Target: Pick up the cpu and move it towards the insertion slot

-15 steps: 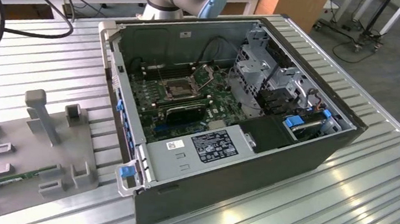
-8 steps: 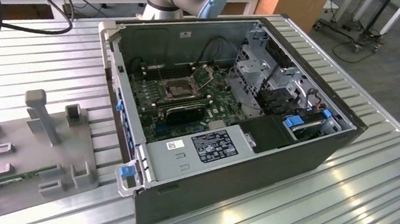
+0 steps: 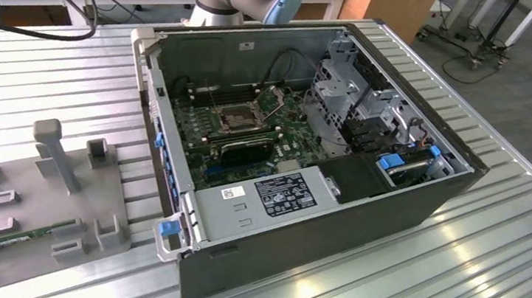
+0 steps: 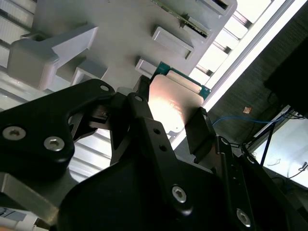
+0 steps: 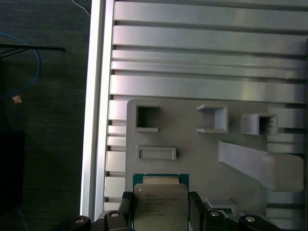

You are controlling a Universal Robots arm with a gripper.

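While the gripper is hanging over the grey tray, its two black fingers are squeezing the cpu from two opposite sides. The cpu is lying flat with its silvery top facing up. It is looking rectangular, and the two sides being squeezed are the longer ones. It is not touching the tray. The insertion slot is sitting well apart, inside the open computer case on the surface, with the tray's tall post standing between them.
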